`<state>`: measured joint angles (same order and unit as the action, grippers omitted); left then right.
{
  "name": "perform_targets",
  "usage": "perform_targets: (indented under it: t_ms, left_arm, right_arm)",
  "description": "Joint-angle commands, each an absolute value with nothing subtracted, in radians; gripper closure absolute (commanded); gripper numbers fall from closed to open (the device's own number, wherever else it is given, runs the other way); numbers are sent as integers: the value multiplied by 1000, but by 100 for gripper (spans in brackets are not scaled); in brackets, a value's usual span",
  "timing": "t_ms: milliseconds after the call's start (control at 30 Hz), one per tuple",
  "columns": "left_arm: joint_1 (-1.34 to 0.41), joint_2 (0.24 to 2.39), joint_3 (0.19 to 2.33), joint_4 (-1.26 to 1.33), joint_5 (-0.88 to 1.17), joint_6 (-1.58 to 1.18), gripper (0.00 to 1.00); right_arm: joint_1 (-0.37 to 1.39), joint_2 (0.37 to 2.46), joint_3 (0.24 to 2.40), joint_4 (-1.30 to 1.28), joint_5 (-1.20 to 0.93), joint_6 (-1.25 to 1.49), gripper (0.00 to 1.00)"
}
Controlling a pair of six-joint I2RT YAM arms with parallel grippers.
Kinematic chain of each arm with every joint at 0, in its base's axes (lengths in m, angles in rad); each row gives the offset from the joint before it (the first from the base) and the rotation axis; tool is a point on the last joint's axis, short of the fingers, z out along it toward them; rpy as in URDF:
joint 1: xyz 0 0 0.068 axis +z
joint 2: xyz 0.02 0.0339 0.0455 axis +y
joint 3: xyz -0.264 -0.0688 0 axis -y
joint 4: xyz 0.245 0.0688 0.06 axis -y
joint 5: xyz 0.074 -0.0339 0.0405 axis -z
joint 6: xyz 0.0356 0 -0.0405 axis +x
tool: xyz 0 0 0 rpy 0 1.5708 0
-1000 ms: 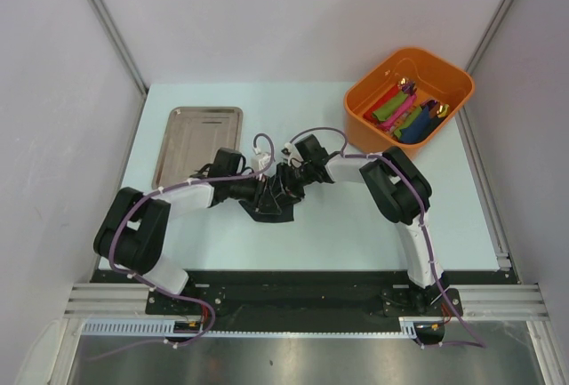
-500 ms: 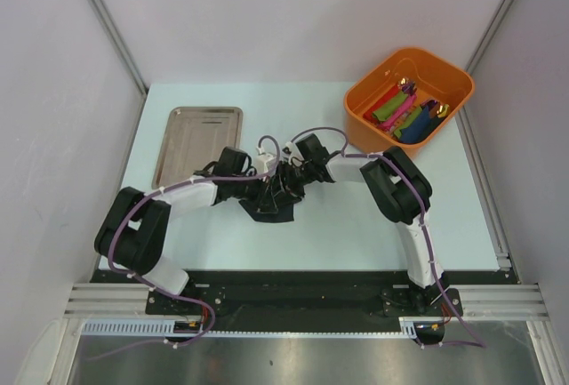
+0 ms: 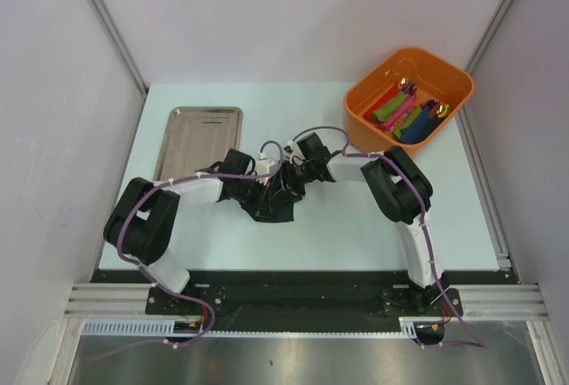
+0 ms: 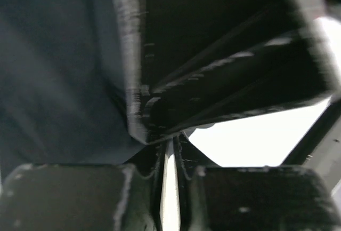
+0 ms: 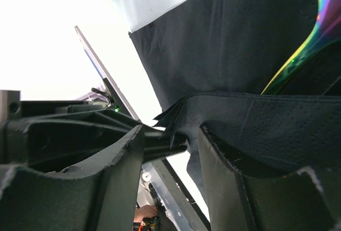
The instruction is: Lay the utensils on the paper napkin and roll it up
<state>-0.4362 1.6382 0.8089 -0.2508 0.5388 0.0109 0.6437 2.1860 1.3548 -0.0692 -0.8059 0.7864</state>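
Only one utensil (image 5: 301, 52) shows by the napkin, and only in the right wrist view: a slim strip of metal with a green-to-purple rainbow sheen, lying slantwise on the napkin (image 5: 224, 33). Its broad end is cut off by the edge of that view. The narrow end tapers away under a raised fold of the black paper, so its long axis crosses the fold's edge at an angle. Whether it is a fork or something else I cannot tell. From above nothing of it shows — both wrists crowd over it near the middle of the table (image 3: 356, 225), a little left of centre, and just a dark corner of napkin pokes out on their near side. The napkin is matte black, finely dimpled along the fold and creased where it lies flat. The left gripper (image 4: 168, 145) reaches in from the left, its own picture badly blurred; the jaws are drawn to a thin slit, and the paper's folded edge looks nipped at their tips. The right gripper (image 5: 173, 132) faces it from the right, jaws parted a moderate way and closed on nothing I can see — the left tips and the fold's corner sit in its gap. A beige tray (image 3: 197, 136) lies at the far left, well apart. At the far right corner an orange bin (image 3: 353, 100) holds coloured rolls (image 3: 400, 114).
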Motion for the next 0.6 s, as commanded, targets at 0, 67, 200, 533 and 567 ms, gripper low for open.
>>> perform_targets:
  t_ms: [0, 67, 200, 533, 567]
  left_arm:
    - [-431, 1655, 856, -206, 465, 44, 91]
    - [-431, 1655, 853, -212, 460, 41, 93]
    - [-431, 1655, 851, -207, 462, 34, 96]
    - [-425, 1675, 862, -215, 472, 17, 98]
    - [-423, 1674, 862, -216, 472, 17, 98]
  right_arm:
    - [644, 2145, 1364, -100, -805, 769, 49]
    - [638, 2120, 1373, -100, -807, 772, 50]
    - [603, 2079, 1397, -115, -819, 764, 57]
    - [575, 2056, 1375, -184, -795, 701, 77]
    - [577, 2059, 1373, -186, -796, 701, 78]
